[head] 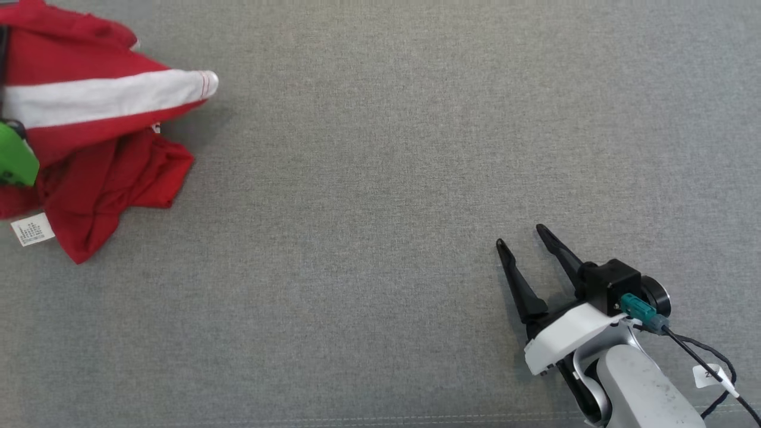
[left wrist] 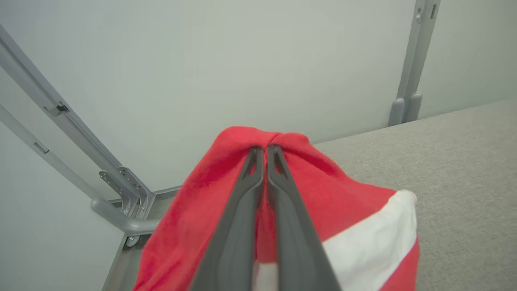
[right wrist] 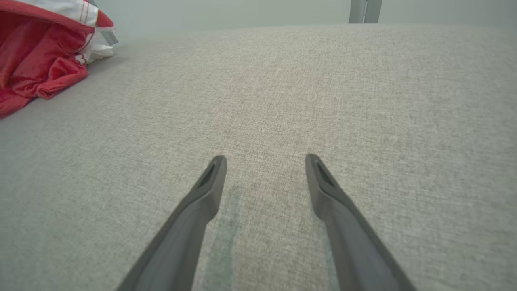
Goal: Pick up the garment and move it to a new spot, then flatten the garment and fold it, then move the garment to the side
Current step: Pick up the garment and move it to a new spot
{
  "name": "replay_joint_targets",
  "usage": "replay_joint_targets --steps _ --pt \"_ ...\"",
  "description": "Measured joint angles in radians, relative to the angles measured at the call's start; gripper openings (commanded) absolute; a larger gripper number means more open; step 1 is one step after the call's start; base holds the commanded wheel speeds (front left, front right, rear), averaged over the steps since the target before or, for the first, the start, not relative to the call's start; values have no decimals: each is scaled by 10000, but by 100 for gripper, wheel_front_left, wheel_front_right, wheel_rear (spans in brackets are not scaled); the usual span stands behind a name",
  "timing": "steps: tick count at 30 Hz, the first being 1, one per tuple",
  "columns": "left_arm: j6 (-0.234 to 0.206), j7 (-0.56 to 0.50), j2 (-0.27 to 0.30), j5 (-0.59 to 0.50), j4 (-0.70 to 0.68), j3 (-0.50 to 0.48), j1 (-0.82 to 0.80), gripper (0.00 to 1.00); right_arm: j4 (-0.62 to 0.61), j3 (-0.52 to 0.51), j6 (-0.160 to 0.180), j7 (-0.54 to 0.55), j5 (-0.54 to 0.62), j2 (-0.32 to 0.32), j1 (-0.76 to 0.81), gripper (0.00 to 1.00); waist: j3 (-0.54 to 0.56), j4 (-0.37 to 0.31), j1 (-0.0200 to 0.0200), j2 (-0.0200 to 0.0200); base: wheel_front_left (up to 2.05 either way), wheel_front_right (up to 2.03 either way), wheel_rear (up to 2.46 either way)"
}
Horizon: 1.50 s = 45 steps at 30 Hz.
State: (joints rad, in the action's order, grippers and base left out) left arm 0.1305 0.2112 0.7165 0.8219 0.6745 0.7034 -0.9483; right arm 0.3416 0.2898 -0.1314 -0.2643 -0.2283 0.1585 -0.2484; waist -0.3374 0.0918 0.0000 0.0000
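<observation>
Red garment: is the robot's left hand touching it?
Touching. The left wrist view shows the left hand pinched shut on a fold of the red garment, cloth bunched around its tips.

Garment (head: 101, 148) lies far left; right hand (head: 520, 235) lower right.

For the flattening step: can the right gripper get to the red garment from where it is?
Probably yes: the right gripper is open, and only bare grey surface lies between it and the garment, held by the left gripper. The far stretch is uncertain.
</observation>
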Motion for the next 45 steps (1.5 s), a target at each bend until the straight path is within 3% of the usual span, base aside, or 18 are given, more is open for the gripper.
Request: replay_joint_targets --steps 4,7,15,23,24,25,26,30,34,40,45 --pt "0 207 -71 -458 -884 228 -784 0 27 31 -2 2 -92 -230 11 100 312 0 0 0 0 0 0" --pt "0 293 -435 -633 -1676 405 -1119 0 40 33 0 2 -146 -351 18 100 494 -106 0 0 0 0 0" --pt "-261 453 -2533 -573 -3032 825 -762 0 50 -109 -2 2 -188 -554 137 100 743 -934 0 0 0 0 0" --pt "-295 502 -4587 -746 -1425 1066 668 0 -42 -238 0 2 -240 -729 132 100 693 -2288 0 0 0 0 0" --pt "-293 510 -4755 -857 -1122 1037 879 3 -48 -267 0 2 -238 -740 131 100 669 -2471 0 0 0 0 0" --pt "-276 510 -4899 -945 -844 965 1111 70 -56 -282 0 2 -238 -754 139 100 643 -2655 0 1 0 0 0" --pt "-249 512 -5055 -1047 -581 857 1369 100 -48 -322 0 2 -242 -763 157 100 617 -2840 0 0 0 0 0" --pt "-153 510 -5405 -1511 33 309 2228 100 -71 -522 0 2 -251 -828 233 100 527 -3496 0 0 0 0 0" --pt "-119 514 -5567 -2366 -616 -917 2789 100 -100 -736 2 2 -236 -865 423 100 502 -3847 0 0 0 0 0" --pt "-157 527 -5666 -3653 -1768 -2880 4074 100 -174 -750 2 2 -161 -888 418 100 560 -3537 0 0 0 0 0" --pt "-96 527 -5808 -4422 -2385 -3900 5073 100 29 -876 2 2 -155 -825 372 100 726 -2915 0 0 0 0 0"
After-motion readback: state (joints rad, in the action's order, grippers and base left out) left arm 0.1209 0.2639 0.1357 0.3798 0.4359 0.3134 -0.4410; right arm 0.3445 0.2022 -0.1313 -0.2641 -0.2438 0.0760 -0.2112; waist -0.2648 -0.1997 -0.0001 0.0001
